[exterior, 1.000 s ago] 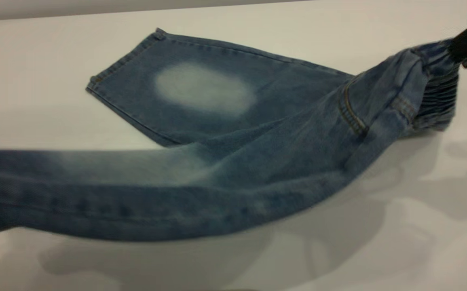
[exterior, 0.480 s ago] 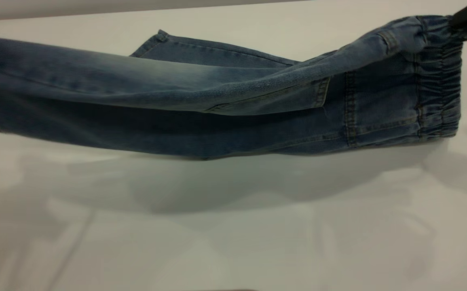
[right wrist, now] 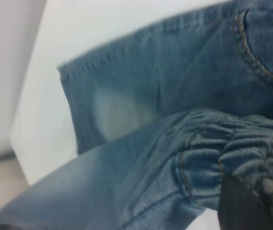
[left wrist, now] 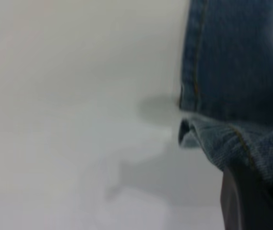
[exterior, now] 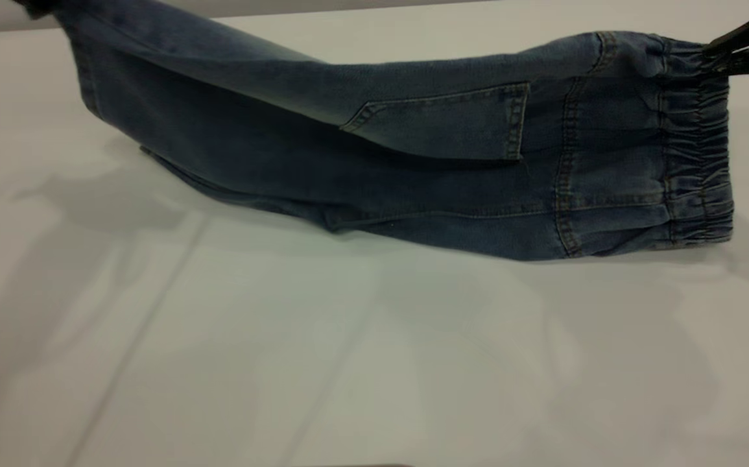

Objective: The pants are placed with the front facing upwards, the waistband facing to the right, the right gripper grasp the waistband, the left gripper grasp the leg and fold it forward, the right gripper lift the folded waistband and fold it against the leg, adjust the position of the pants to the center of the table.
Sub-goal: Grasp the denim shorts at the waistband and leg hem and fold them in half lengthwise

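The blue denim pants (exterior: 413, 155) are folded lengthwise, their back side and patch pocket (exterior: 452, 123) facing the exterior camera. The right gripper (exterior: 719, 53) is at the far right, shut on the elastic waistband (exterior: 698, 136), whose gathered edge bunches at its finger (right wrist: 251, 203). The left gripper (exterior: 34, 6) is at the top left corner, mostly out of view. It is shut on the leg hem (left wrist: 227, 141) and holds it above the table (exterior: 348, 363). The lower leg lies flat underneath, its pale patch (right wrist: 117, 112) showing in the right wrist view.
The white table spreads wide in front of the pants, crossed by soft shadows. Its far edge (exterior: 348, 10) runs just behind the lifted leg. The right wrist view shows a table corner (right wrist: 23, 143) beyond the lower leg's hem.
The near leg has been lifted and swung over towards the far side, covering the other leg. The hem rose to the top left, and the back pocket came into view.
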